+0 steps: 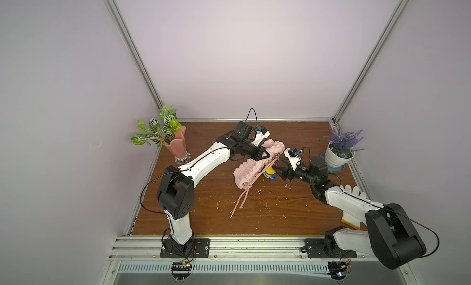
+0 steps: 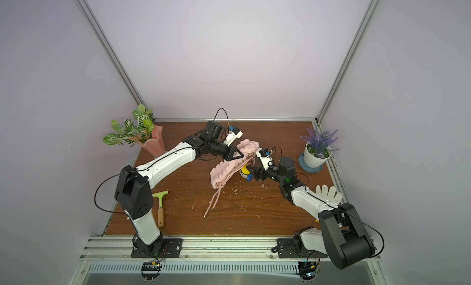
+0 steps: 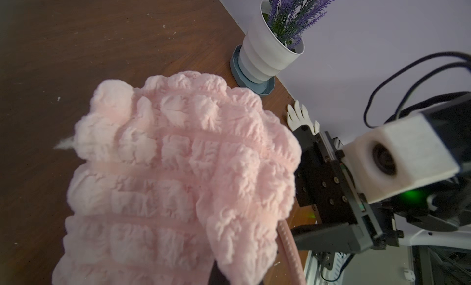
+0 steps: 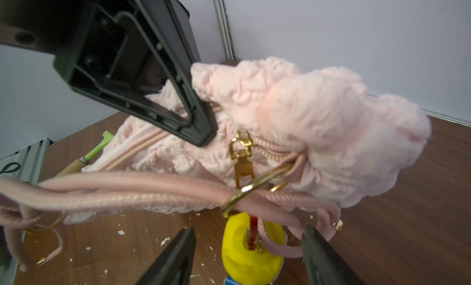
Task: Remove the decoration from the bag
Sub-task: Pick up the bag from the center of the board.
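My right gripper has its fingers standing apart, one on each side of the decoration. There is a visible gap to its yellow hat on both sides, so nothing is gripped. A blue piece shows under the hat. I cannot tell whether the decoration rests on the table or hangs. A red loop rises from the hat toward a gold ring just beyond the fingertips, and that ring circles the pink cords. Further out, my left gripper is clamped tight on the bag at its zipper edge, holding that end raised off the wood. The rest of the bag slumps away from both tips. Well behind the right fingers, a white glove lies beside that arm.
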